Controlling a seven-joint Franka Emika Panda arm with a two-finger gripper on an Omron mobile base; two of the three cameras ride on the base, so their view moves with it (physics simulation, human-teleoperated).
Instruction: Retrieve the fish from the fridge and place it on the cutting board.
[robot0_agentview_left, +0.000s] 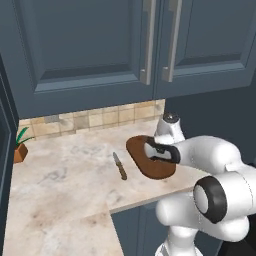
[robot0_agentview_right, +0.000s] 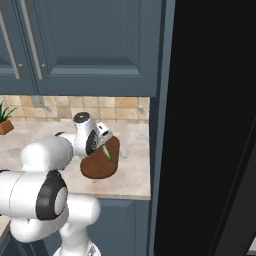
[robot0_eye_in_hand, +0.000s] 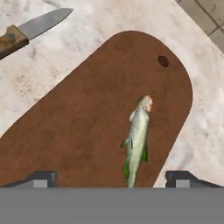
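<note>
Gripper (robot0_eye_in_hand: 111, 179) nearest the lens, its two fingertips standing wide apart at either side, nothing between them. Just beyond lay the fish (robot0_eye_in_hand: 137, 141), flat on the cutting board (robot0_eye_in_hand: 87, 118), near the board's edge and the end with the hanging hole, clear of both fingers. Knife (robot0_eye_in_hand: 30, 28) on the marble counter (robot0_eye_in_hand: 87, 26) beside the board, not touching it. Fridge (robot0_agentview_right: 210, 125) stood dark to the right. Judged the placing step done, the release made; the next move called only for lifting the hand straight away without brushing the fish.
</note>
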